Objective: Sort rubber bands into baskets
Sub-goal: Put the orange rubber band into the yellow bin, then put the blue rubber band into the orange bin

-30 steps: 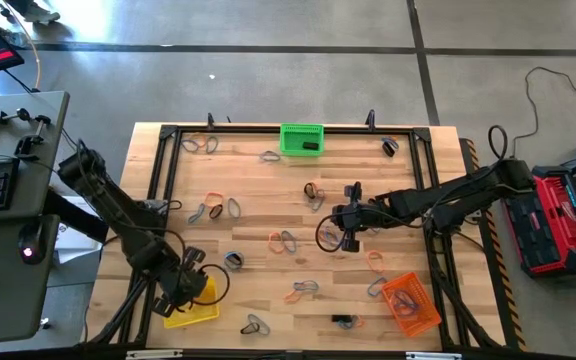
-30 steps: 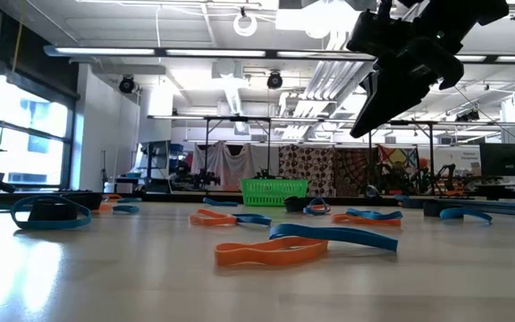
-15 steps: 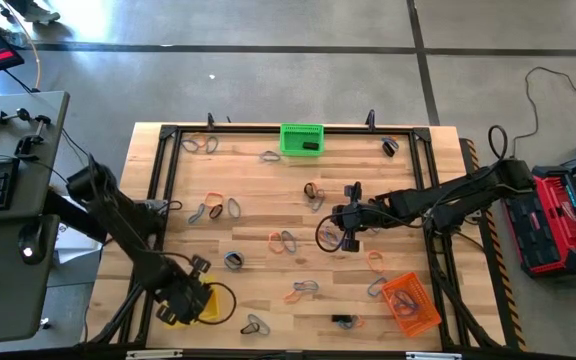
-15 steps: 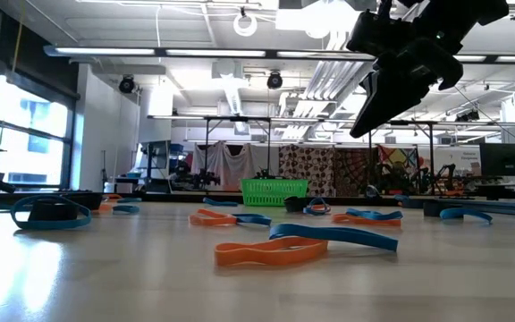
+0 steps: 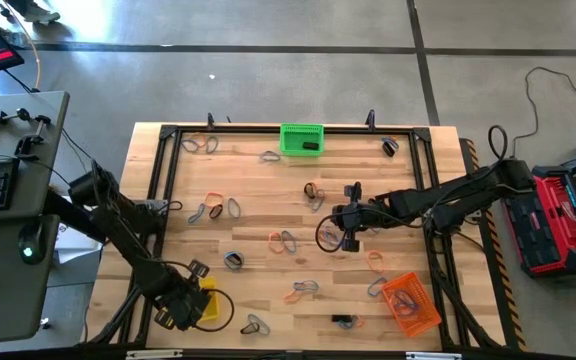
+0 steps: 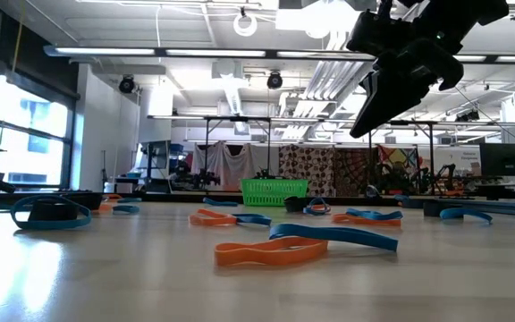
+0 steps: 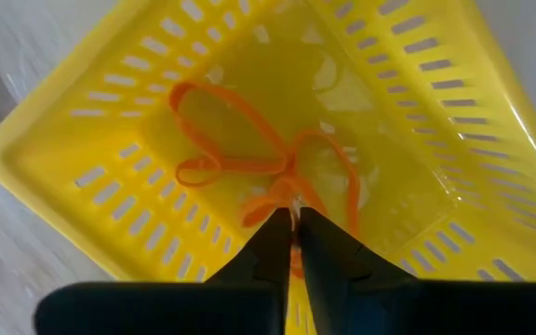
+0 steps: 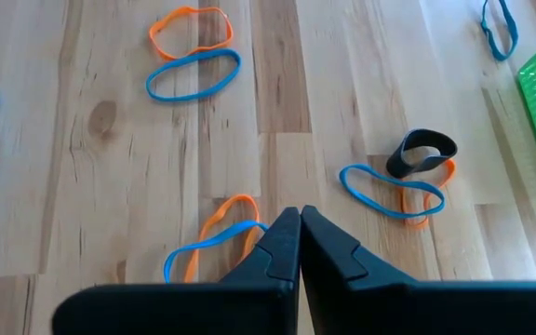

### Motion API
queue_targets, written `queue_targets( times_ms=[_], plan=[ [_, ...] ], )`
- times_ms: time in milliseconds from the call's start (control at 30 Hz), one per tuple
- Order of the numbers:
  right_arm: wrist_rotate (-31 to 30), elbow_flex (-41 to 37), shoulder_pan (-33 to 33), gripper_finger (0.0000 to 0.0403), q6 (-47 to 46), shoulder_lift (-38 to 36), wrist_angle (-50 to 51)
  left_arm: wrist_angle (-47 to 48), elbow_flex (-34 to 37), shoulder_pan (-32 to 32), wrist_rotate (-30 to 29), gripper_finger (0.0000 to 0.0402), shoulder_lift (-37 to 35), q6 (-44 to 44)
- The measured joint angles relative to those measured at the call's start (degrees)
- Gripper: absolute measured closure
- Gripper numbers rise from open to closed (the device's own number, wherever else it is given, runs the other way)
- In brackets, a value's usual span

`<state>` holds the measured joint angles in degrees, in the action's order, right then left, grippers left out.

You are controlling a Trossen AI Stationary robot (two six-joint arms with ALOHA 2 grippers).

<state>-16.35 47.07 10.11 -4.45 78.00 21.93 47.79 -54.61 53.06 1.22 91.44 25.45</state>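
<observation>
A: Where do we stand at the near-left corner of the surface (image 5: 268, 200)?

B: Our left gripper (image 7: 295, 216) hangs over the yellow basket (image 7: 454, 121), jaws a narrow slit apart. An orange band (image 7: 249, 154) lies tangled on the basket floor right at the fingertips; we cannot tell whether they grip it.

A: And the right gripper (image 8: 300, 216)?

B: Mid-surface, raised, jaws closed on nothing, above an orange and blue pair of bands (image 8: 217, 233).

A: The other baskets?

B: The green basket (image 5: 301, 138) sits at the middle of the far edge, the orange basket (image 5: 411, 303) near the near-right corner. Rubber bands (image 5: 288, 240) scatter across the centre; we see more open wood along the right edge.
</observation>
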Motion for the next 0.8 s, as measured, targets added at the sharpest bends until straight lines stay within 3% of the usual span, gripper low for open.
queue_targets(
  times_ms=[200,433,600,800],
  plan=[
    [0.0,0.0,0.0,0.0403,0.0,0.0,0.0,3.0,-0.8,0.0,1.1,0.0335,-0.1,3.5],
    [0.0,0.0,0.0,0.0403,0.5,0.0,0.0,16.4,-7.3,-0.5,-2.0,0.0311,-0.2,6.3],
    [0.0,0.0,0.0,0.0403,0.5,0.0,0.0,19.6,-8.2,-2.6,-4.4,0.0332,-1.9,9.7],
    [0.0,0.0,0.0,0.0403,0.5,0.0,0.0,19.5,-8.1,-6.5,-11.1,0.0392,-8.3,11.0]
  ],
)
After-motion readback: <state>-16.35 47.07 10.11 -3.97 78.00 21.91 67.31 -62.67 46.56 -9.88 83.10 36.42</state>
